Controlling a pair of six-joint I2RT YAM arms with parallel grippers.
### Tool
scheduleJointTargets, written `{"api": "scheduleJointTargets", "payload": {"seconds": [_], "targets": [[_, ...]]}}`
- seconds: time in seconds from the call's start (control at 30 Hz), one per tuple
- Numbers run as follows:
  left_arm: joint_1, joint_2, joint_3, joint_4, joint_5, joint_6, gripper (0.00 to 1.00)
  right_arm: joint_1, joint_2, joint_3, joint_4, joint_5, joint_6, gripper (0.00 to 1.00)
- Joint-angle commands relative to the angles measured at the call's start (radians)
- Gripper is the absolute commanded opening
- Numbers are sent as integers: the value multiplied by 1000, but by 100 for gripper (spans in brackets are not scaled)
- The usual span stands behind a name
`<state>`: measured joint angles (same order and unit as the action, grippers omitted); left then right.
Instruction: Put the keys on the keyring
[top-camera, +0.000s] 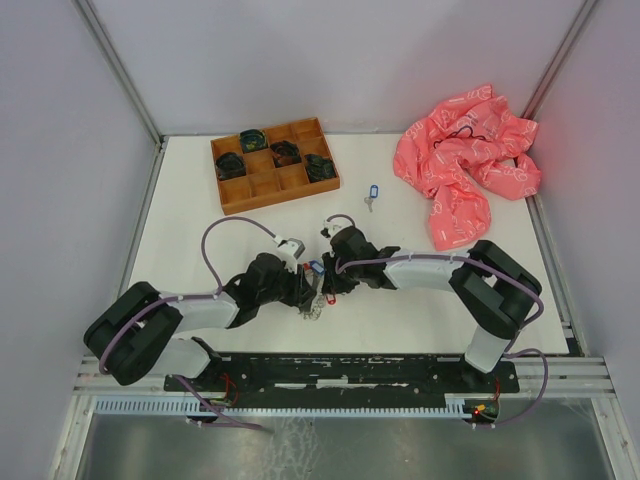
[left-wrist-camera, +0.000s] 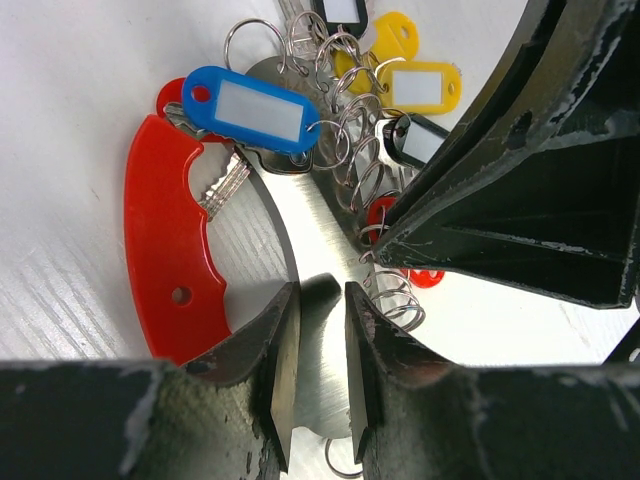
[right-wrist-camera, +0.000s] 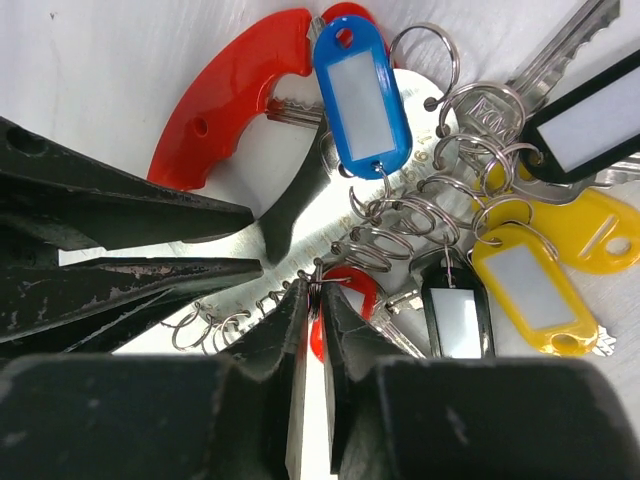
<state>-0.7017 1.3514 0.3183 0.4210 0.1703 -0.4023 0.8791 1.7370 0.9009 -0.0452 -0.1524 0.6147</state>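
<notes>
A bunch lies between both arms: a silvery metal plate (left-wrist-camera: 318, 225) with a red handle (left-wrist-camera: 165, 250), rows of small split rings, and keys with blue (right-wrist-camera: 360, 100), yellow (right-wrist-camera: 530, 290) and black (right-wrist-camera: 455, 315) tags. My left gripper (left-wrist-camera: 320, 300) is part open at the plate's edge. The right gripper (right-wrist-camera: 315, 290) pinches the keyring (right-wrist-camera: 322, 283), a thin ring with a red oval tag (right-wrist-camera: 350, 290), at the plate's rim. In the top view the left gripper (top-camera: 303, 290) and the right gripper (top-camera: 326, 279) meet over the bunch. One loose blue-tagged key (top-camera: 373, 192) lies farther back.
A wooden compartment tray (top-camera: 272, 190) with dark items stands at the back left. A crumpled pink bag (top-camera: 465, 165) lies at the back right. Metal frame rails (top-camera: 140, 220) border the white table.
</notes>
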Motion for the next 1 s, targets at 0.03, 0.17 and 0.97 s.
{"api": "scheduleJointTargets", "payload": {"seconds": [0.03,0.17,0.97], "targets": [[-1,0,2,-40,13,-48,32,-7,-4,45,16,16,-25,10],[2,-41,-21,-8,-4,-49,32,-24,-53,28,10,-2,-110,4],[97,-165,-154,433,135,22,31,-76,-331,-162,348,-307,-663,1]]}}
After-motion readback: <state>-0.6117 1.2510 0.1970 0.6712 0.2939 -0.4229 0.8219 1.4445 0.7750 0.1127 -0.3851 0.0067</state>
